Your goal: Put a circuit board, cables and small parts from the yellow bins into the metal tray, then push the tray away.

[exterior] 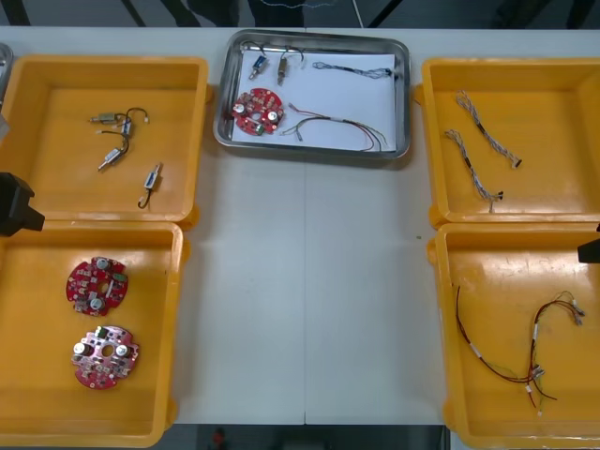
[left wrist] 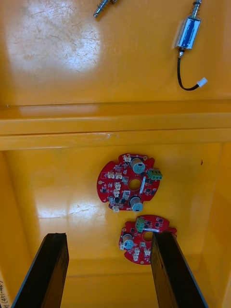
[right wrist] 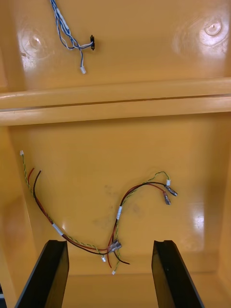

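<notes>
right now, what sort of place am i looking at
Probably an electronics kitting or assembly bench: yellow bins hold sorted red circuit boards, cables and small metal parts, and a metal tray holds a mix.

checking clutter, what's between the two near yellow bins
Nothing: the front view shows bare table between the left near bin and the right near bin. Left pincer and right pincer wait open by them.

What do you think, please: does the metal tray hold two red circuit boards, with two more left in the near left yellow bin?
Not quite. The front view shows one red circuit board in the metal tray, not two. Two more boards do lie in the near left yellow bin, below the open left gripper; the open right gripper hovers over the near right bin.
</notes>
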Robot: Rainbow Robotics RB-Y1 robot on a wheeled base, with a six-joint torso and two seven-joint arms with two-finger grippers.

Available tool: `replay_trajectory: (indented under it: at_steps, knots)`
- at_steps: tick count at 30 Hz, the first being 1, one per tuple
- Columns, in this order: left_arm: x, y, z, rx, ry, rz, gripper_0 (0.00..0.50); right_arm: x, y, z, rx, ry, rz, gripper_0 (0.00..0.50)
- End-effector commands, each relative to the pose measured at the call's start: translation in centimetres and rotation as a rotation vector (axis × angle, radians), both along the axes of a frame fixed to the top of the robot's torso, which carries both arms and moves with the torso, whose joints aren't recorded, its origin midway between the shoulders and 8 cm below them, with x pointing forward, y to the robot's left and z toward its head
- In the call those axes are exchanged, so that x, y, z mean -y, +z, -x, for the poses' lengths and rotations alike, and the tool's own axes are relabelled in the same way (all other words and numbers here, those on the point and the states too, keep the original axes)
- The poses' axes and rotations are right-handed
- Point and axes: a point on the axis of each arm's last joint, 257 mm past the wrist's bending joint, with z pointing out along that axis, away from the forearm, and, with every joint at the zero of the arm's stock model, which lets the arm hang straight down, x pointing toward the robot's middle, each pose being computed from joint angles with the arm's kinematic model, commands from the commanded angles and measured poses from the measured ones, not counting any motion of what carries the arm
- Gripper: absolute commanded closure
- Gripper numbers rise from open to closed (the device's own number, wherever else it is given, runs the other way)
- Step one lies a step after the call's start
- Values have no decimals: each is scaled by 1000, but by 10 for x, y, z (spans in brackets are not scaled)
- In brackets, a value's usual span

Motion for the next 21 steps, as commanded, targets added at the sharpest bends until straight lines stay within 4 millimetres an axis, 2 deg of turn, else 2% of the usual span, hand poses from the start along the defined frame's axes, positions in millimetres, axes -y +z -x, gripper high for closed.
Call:
replay_trajectory:
  at_steps: [1,21]
  knots:
    - [-12,16,1,34,-29,-56,0,9,1,5,-16,52,73,0]
    - [-12,16,1,34,-29,-56,0,9,1,5,-16,52,73,0]
